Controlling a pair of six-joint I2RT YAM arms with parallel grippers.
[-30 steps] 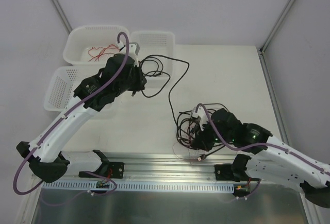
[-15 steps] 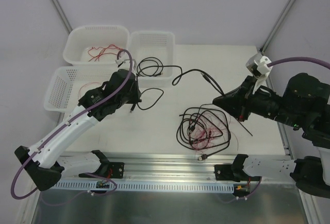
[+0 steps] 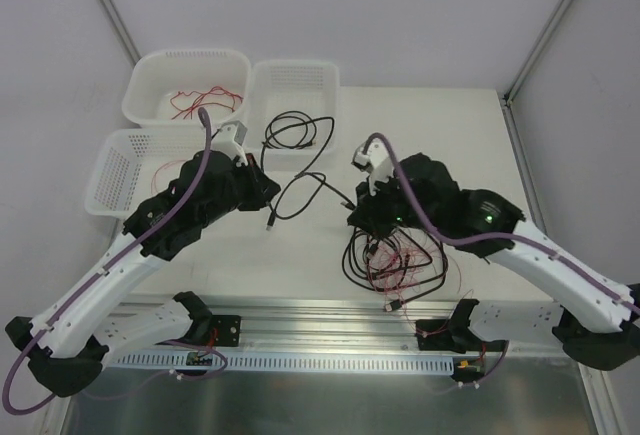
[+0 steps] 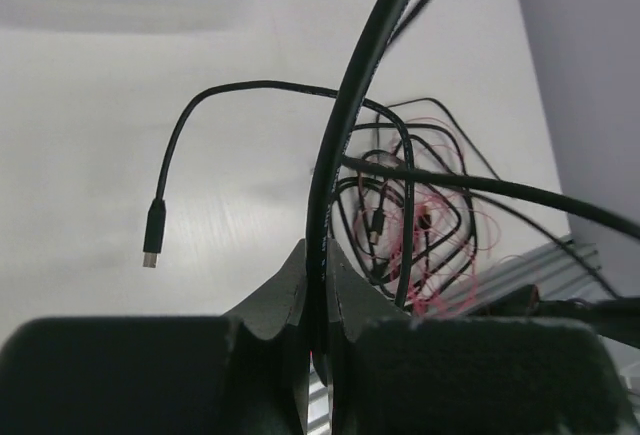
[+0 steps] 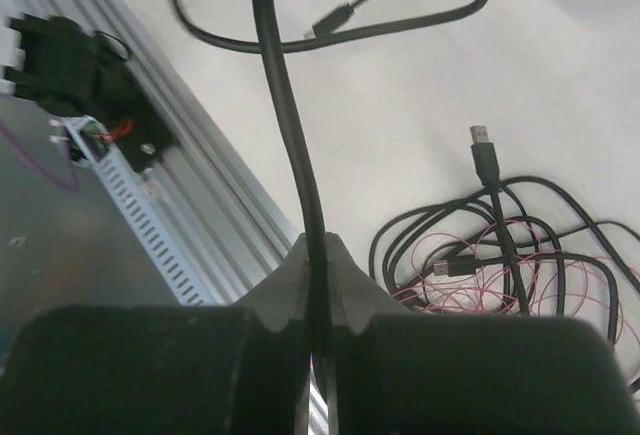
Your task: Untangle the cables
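White tabletop (image 3: 300, 275), baskets (image 3: 110, 170) at far left. Tangle (image 3: 395, 255) of black loops + red wires lies just below and to the near side of right gripper (image 3: 358, 217), and well apart from left gripper (image 3: 262, 187), so right arm is much nearer. Both sets of jaws are pinched fully closed, each on a black cable (image 4: 335, 145) running straight out ahead of the fingers; can't tell if it's the same one. Slack strand w/ small plug (image 3: 270, 223) droops btwn the grippers. Next pull prob. goes away from the heap.
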